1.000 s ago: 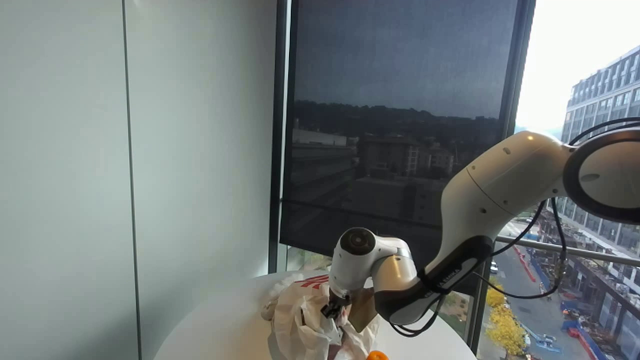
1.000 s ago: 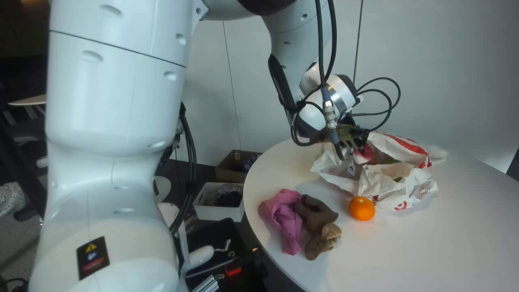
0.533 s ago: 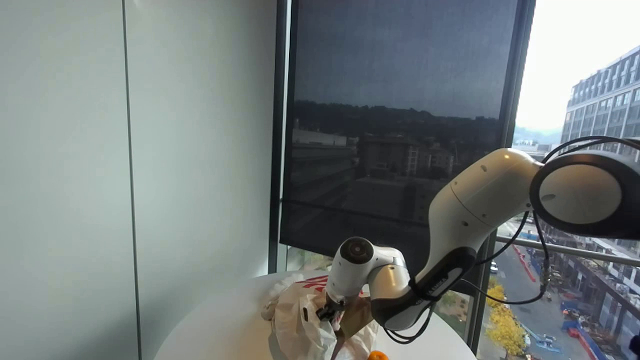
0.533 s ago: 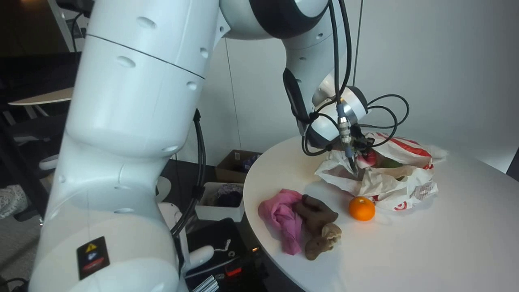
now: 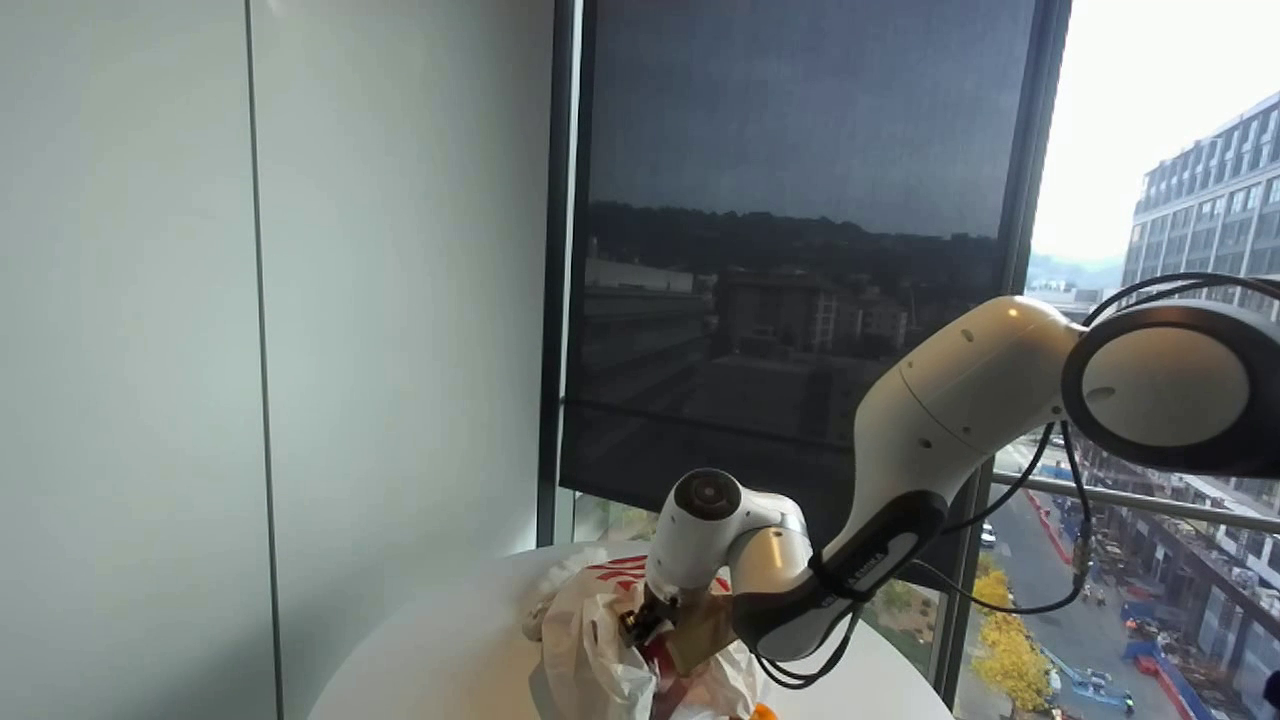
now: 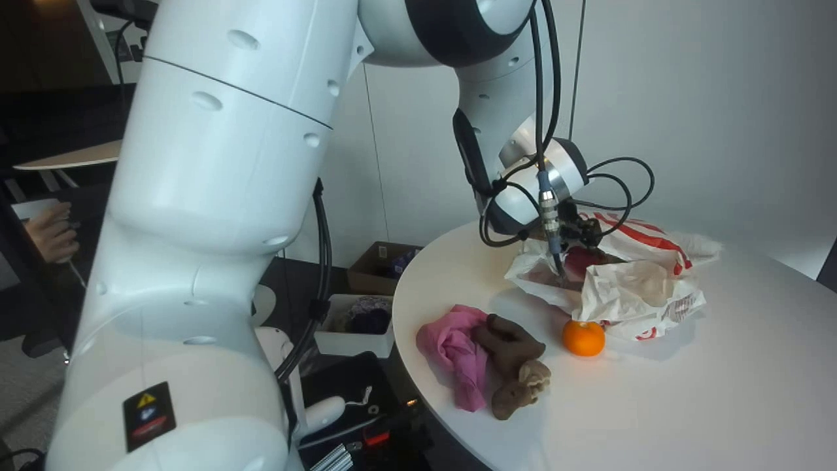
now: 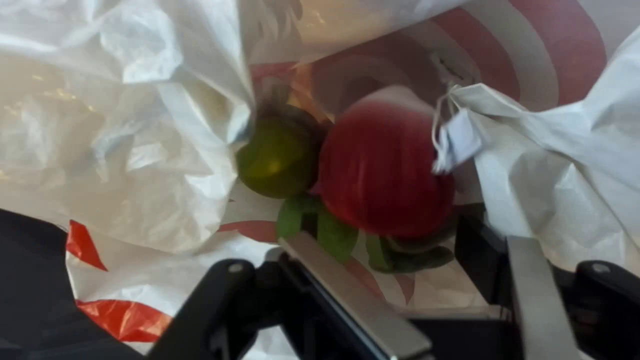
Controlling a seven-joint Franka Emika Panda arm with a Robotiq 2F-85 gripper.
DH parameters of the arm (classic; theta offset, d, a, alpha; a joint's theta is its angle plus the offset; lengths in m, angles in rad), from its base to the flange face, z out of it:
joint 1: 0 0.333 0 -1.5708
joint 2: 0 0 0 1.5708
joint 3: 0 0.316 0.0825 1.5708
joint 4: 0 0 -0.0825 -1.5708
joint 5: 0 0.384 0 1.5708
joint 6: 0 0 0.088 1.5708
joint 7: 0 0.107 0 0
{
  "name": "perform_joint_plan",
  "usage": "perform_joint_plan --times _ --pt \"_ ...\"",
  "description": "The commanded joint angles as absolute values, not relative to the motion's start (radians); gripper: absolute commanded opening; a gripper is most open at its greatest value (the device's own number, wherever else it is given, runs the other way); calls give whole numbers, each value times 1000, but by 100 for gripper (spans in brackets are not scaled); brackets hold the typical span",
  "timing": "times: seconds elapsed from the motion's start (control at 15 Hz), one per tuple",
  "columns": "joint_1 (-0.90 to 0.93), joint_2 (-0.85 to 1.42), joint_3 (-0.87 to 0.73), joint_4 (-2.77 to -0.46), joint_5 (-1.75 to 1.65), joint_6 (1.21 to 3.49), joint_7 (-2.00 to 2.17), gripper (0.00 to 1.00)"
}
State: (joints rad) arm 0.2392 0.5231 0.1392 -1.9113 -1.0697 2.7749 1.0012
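Pincer [image 7: 387,232], jaws parted, close to a rounded red object [image 7: 382,170] with a white tag [image 7: 459,142] (contact unclear), within a thin, crinkled white bag [image 7: 165,130] and beside a shiny yellow-green ball [image 7: 275,157]; farther off, on the round white bench [image 6: 654,412] in an exterior view, a glossy orange fruit [image 6: 583,339], then a brown toy [image 6: 509,350] touching crumpled pink cloth [image 6: 458,350]

In an exterior view, daylight is let in through the window [image 5: 1065,215] at the right, where the sky [image 5: 1150,60] is bleached nearly white; the roller blind [image 5: 800,250] is left dark. In both exterior views, soft shadows are cast on the tabletop [image 6: 706,399]. In the wrist view, glints are caught by the crumpled plastic bag [image 7: 135,130], while the red rounded object [image 7: 385,170] is softened by blur.
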Motion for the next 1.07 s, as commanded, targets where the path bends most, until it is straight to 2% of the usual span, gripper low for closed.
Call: perform_joint_plan --times 0.0,0.2,0.6,0.8,1.0 --pt "235 382 149 -1999 -1059 2739 997 99" --pt "220 301 164 -2065 -1004 2676 955 100" --pt "220 99 204 -2235 -538 2342 625 100" --pt "222 86 189 -2275 -422 2327 543 100" --pt "219 135 165 -2306 -446 2412 521 100"
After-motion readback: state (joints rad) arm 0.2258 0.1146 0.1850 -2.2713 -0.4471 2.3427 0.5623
